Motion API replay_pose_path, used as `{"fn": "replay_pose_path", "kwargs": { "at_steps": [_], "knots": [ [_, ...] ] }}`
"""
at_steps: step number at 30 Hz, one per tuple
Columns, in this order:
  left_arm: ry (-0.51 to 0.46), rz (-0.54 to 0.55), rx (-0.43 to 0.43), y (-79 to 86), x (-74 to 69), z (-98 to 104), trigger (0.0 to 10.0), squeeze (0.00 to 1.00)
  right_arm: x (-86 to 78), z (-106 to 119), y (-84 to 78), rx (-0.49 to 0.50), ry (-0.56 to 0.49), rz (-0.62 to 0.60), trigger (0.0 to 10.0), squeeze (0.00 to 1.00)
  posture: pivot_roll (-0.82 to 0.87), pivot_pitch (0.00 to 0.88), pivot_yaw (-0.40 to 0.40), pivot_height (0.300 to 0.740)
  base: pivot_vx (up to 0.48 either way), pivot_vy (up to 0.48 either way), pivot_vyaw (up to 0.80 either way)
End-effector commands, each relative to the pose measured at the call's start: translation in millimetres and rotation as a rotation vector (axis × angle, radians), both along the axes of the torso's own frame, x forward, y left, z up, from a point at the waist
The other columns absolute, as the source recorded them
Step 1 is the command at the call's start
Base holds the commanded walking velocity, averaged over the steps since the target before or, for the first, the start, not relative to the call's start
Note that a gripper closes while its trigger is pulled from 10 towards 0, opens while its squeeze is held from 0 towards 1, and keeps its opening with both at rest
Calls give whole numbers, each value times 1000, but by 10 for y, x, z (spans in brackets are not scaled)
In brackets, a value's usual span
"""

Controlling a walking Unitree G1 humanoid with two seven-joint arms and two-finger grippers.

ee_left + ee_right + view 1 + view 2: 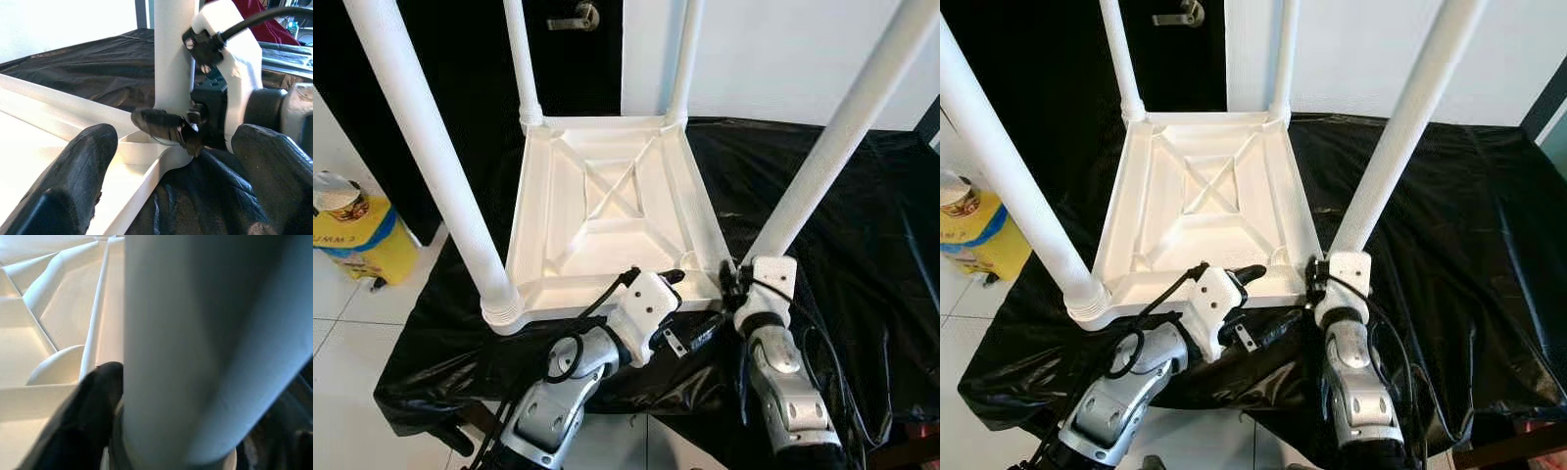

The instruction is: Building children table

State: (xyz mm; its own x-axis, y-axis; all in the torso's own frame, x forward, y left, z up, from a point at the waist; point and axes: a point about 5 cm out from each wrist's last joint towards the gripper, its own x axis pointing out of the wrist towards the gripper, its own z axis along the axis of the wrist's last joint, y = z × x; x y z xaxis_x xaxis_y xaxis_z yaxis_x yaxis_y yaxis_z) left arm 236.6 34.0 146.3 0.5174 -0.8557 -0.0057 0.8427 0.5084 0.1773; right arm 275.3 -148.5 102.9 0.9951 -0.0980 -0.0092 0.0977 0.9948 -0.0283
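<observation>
A white children's table [522,211] lies upside down on a black cloth [871,255]. All of its legs stand up from the corners. My right gripper [732,280] is shut on the base of the near right leg [837,132]; in the right wrist view one black finger [83,416] presses against that leg [205,347]. My left gripper [693,305] is open at the table's near rim, just left of that corner. Its two fingers [73,186] straddle the rim [146,181], apart from it.
The near left leg [431,166] rises close to my left arm. A yellow container [357,245] stands on the tiled floor at the left. A dark door with a handle [576,17] is behind the table. The cloth's front edge is right below my arms.
</observation>
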Motion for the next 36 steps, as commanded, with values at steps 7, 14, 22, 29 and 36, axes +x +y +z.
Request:
{"fn": "replay_pose_path", "kwargs": {
  "at_steps": [7,14,22,29,36],
  "knots": [
    [7,17,23,0,4,-32,10000,0,-19,134,-80,-9,-72,312,10000,1000,10,11,-55,740,0,0,0],
    [5,18,24,5,2,-33,10000,0,-29,162,-118,-29,-31,588,10000,0,16,8,-55,740,0,0,0],
    [3,27,29,36,7,-40,10000,0,110,171,-285,-140,5,710,10000,0,28,5,-59,740,0,0,0],
    [1,37,30,49,19,-40,10000,0,175,100,-250,-161,26,753,6706,0,33,7,-60,740,0,0,0],
    [-2,43,33,57,37,-36,10000,0,196,47,-242,-152,29,761,0,0,37,7,-57,740,0,0,0]
  ]
}}
